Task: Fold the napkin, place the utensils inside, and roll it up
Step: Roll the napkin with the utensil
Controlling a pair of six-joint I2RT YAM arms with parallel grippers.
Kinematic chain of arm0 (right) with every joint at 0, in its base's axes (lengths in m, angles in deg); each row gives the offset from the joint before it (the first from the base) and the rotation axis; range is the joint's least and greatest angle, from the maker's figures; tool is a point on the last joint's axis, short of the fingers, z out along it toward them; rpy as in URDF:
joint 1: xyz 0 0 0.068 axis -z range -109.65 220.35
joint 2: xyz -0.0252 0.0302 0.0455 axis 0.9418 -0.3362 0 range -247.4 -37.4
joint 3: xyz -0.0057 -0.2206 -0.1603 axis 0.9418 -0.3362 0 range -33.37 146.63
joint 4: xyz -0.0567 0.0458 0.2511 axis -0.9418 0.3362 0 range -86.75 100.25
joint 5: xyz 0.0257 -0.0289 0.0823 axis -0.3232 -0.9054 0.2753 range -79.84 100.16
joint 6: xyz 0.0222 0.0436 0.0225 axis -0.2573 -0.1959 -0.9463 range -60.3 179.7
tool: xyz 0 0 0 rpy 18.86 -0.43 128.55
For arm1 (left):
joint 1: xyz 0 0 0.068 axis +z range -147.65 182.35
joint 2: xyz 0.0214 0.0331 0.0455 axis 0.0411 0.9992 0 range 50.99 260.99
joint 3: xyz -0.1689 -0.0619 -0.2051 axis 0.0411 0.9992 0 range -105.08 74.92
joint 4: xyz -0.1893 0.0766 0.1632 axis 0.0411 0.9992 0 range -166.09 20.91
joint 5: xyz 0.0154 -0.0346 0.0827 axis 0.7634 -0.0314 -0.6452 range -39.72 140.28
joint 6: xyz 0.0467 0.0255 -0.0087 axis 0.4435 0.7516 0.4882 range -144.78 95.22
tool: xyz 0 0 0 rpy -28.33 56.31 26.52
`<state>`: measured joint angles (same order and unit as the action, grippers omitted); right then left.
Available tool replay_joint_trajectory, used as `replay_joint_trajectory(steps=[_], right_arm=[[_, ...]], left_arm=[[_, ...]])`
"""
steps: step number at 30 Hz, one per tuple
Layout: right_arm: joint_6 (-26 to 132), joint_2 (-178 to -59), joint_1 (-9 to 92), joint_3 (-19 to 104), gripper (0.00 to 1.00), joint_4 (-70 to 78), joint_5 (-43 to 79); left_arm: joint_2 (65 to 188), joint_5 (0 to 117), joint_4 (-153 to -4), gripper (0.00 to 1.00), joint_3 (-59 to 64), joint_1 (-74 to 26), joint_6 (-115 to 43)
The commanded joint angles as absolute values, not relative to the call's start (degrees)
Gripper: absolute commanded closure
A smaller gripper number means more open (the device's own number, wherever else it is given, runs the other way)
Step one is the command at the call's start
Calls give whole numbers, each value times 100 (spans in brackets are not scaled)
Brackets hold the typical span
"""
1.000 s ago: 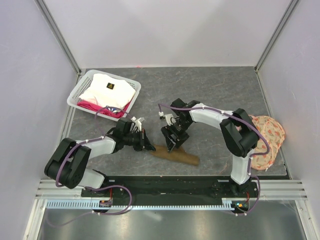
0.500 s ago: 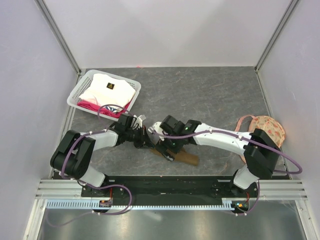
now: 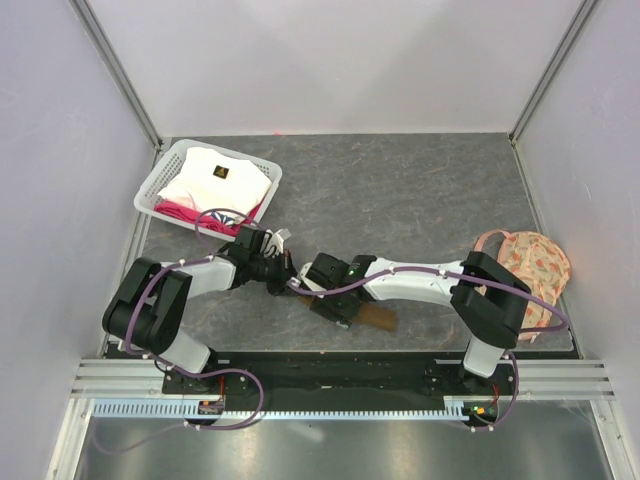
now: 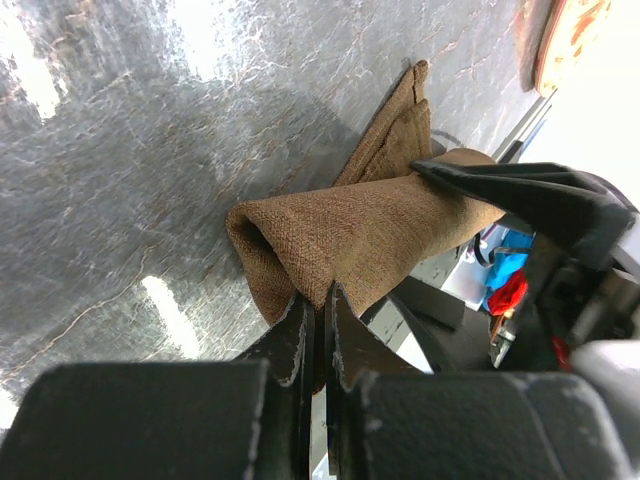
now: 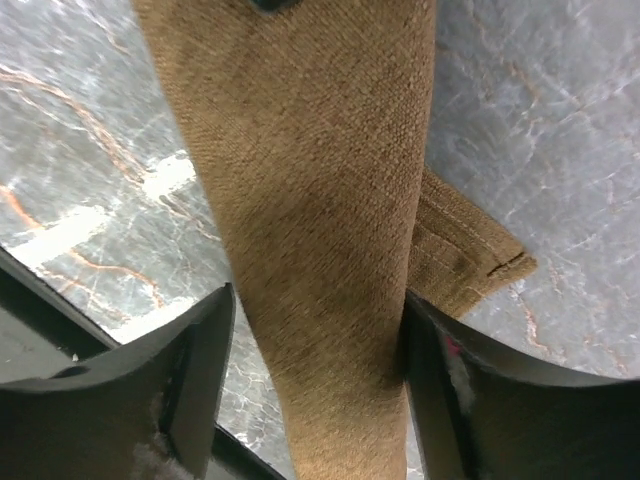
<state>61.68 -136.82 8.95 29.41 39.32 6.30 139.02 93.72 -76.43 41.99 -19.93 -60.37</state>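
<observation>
Napkin [image 3: 375, 317], rolled into a tube, is lying on the grey surface [image 3: 400, 190] nr the front edge, btwn the 2 arms. L fingers [image 4: 293, 335] are pinching nearly together on 1 end of the roll. R fingers [image 5: 195, 370] are straddling its middle, 1 per side, pressing on the cloth.

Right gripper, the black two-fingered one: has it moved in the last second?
Yes. The right gripper dropped toward the black rail along the near edge, onto the olive-brown cloth napkin roll.
</observation>
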Motion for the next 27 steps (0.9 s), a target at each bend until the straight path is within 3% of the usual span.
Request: replay_joint_trajectory(steps=[1, 4, 5, 6, 9, 12, 17, 27], right_arm=[[6242, -13777, 909, 2956, 33, 3884, 769], [6286, -13838, 1058, 2947, 46, 3954, 1506], [6295, -13847, 1076, 2947, 48, 3972, 1674], [6304, -13882, 1120, 2947, 53, 3990, 1962], [6295, -13944, 1260, 2973, 58, 4104, 2386], [6295, -13979, 1454, 3035, 61, 4218, 3026], [6304, -14058, 1954, 3026, 64, 4210, 3976], [6567, -14655, 2667, 3026, 64, 4087, 5814]], left_arm=[[13932, 9528, -7644, 98, 4020, -1971, -5914], [13836, 9415, -7705, 88, 4081, -1962, -5958], [13748, 9362, -7732, 82, 4099, -1971, -5967], [13678, 9222, -7749, 69, 4134, -1962, -5984], [13336, 8897, -7802, 53, 4283, -1962, -5959], [13001, 8598, -7767, 46, 4415, -1945, -5914], [12474, 8307, -7767, 40, 4688, -1953, -5862], [12139, 8799, -8645, 41, 5365, -1953, -5949]])
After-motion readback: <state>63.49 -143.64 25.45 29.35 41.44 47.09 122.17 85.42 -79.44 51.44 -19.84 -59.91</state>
